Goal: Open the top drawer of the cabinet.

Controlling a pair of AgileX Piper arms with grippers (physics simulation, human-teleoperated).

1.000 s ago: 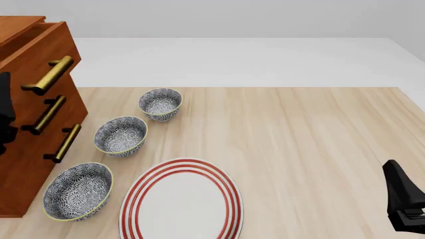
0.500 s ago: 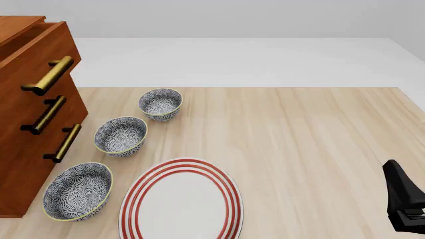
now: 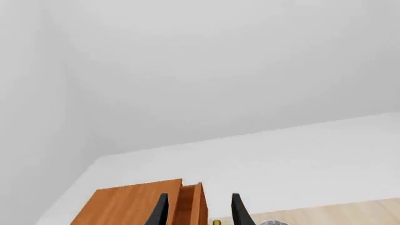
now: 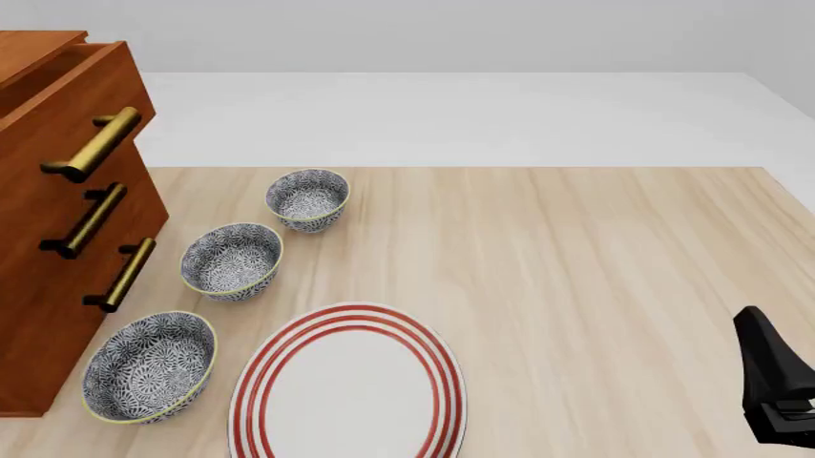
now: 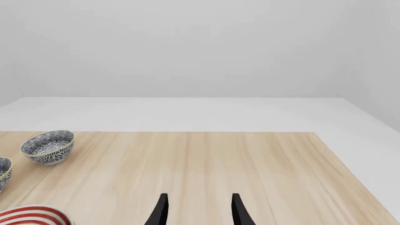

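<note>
The reddish-brown cabinet [image 4: 36, 324] stands at the table's left edge. Its top drawer [image 4: 67, 100] juts out beyond the two lower drawers, and its brass bar handle [image 4: 92, 145] is free. My left gripper [image 3: 198, 213] is open and empty, out of the front view. It sits high above the cabinet's top [image 3: 131, 204], facing the bare white wall. My right gripper [image 5: 198, 212] is open and empty over bare table, far to the right of the cabinet. Only the right arm's black body [image 4: 774, 386] shows in the front view.
Three patterned bowls [image 4: 307, 198] [image 4: 231, 260] [image 4: 149, 365] run in a row beside the cabinet's front. A red-striped white plate [image 4: 346, 386] lies near the table's front edge. The table's wooden top [image 4: 598, 286] stretches to the right.
Earlier the left arm's black body showed at the front view's left edge beside the drawer handles. It has since left that view. The drawer and right arm have not moved.
</note>
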